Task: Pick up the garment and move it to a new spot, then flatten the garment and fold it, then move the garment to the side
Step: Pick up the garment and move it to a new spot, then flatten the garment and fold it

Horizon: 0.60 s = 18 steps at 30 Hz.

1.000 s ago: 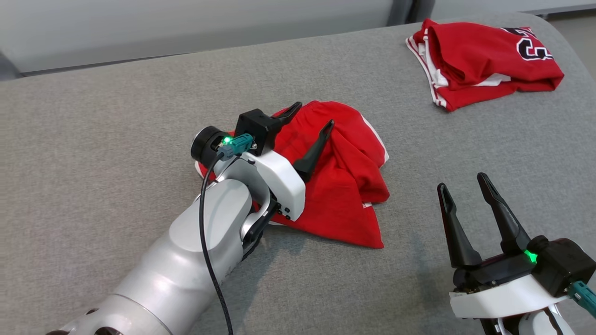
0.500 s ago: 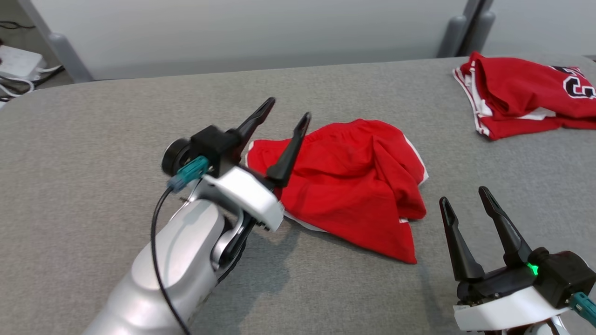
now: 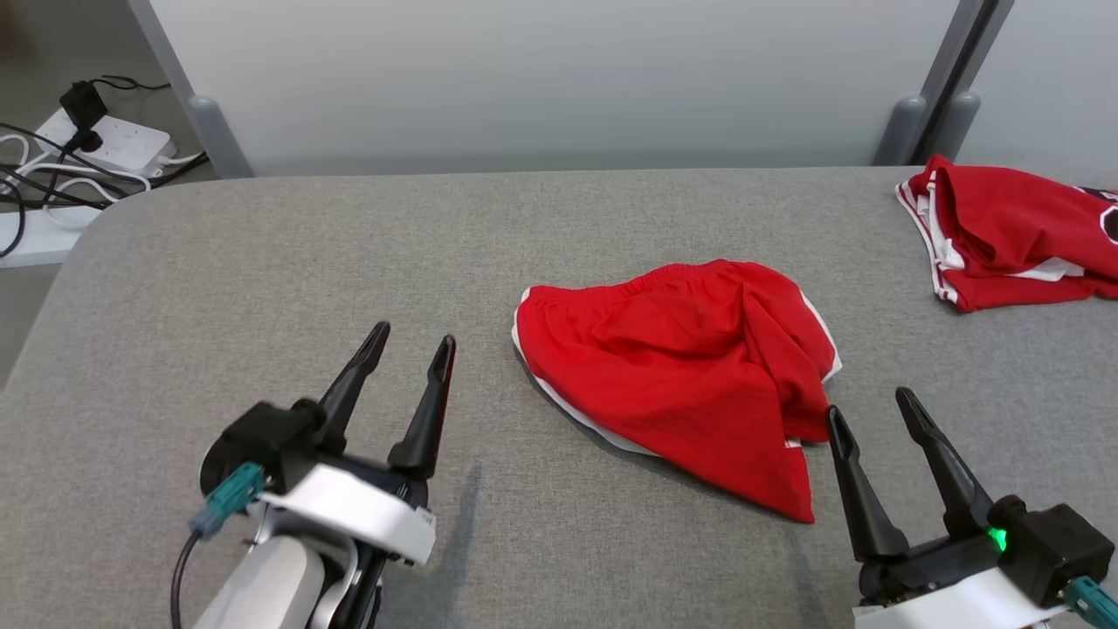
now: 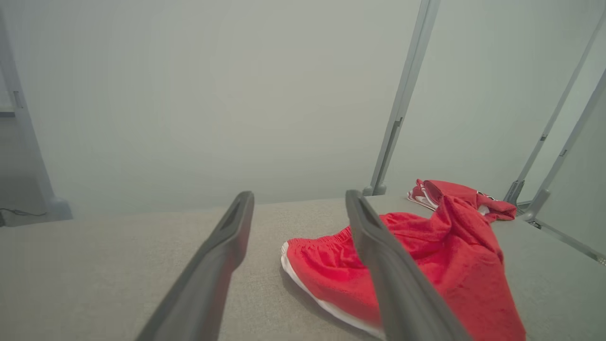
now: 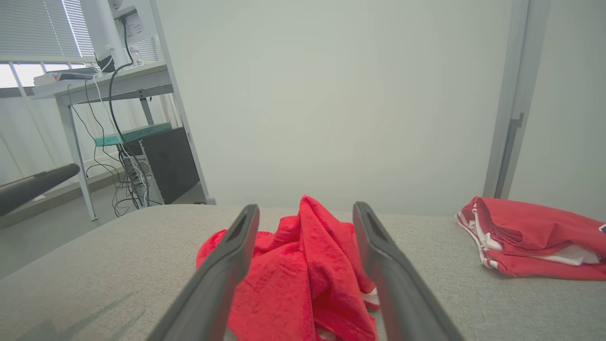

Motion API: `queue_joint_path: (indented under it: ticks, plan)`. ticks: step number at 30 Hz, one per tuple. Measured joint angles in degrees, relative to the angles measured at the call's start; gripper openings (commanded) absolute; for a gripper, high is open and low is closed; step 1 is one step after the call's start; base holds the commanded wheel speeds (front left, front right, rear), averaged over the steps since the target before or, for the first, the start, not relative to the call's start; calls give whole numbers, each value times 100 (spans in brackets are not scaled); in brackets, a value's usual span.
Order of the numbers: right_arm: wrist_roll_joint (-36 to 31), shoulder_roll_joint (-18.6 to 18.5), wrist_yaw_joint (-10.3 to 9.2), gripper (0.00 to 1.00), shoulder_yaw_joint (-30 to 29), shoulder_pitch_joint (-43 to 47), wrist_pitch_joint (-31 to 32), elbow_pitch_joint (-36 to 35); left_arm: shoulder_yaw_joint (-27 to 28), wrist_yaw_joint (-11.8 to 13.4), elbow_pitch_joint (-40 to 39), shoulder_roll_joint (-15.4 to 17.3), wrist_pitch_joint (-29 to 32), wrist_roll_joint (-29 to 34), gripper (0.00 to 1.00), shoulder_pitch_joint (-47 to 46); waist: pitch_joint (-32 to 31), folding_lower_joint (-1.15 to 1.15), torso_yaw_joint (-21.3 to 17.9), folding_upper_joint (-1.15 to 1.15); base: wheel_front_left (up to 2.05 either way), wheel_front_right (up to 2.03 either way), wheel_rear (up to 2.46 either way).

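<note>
The garment (image 3: 672,367) is a pair of red shorts with white trim, lying rumpled and loose on the grey padded table (image 3: 262,262). My left gripper (image 3: 415,335) stands open to its left, apart from the cloth, with nothing between its fingers. The left wrist view has the garment (image 4: 322,270) ahead and to the right of the left gripper (image 4: 299,194). My right gripper (image 3: 869,402) is open just beside the garment's near right corner, holding nothing. Along the right gripper (image 5: 307,206), the garment (image 5: 293,265) rises as a crumpled heap between the fingers.
A second red garment (image 3: 1013,231) with white edging lies folded at the table's far right (image 5: 530,237). Off the far left edge, a power strip with cables (image 3: 113,140) sits on the floor. Grey partition posts (image 3: 935,105) stand behind the table.
My left gripper has drawn back from over the garment to the near left, staying open. The head camera has also shifted. The right gripper has hardly moved.
</note>
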Motion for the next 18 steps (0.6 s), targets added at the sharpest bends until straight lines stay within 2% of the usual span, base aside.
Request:
queue_joint_path:
  ticks: [10, 18]
  plan:
    - [165, -41, 0, 100, -2, 241, 0, 215, 477, -41, -112, -232, 1, 177, 100, 774, -160, 0, 107, 0, 0, 0, 0]
    - [394, -253, 0, 100, 322, 264, 177, 1265, 623, -203, -115, -414, 1, 441, 100, 775, -147, 0, 210, 0, 0, 0, 0]
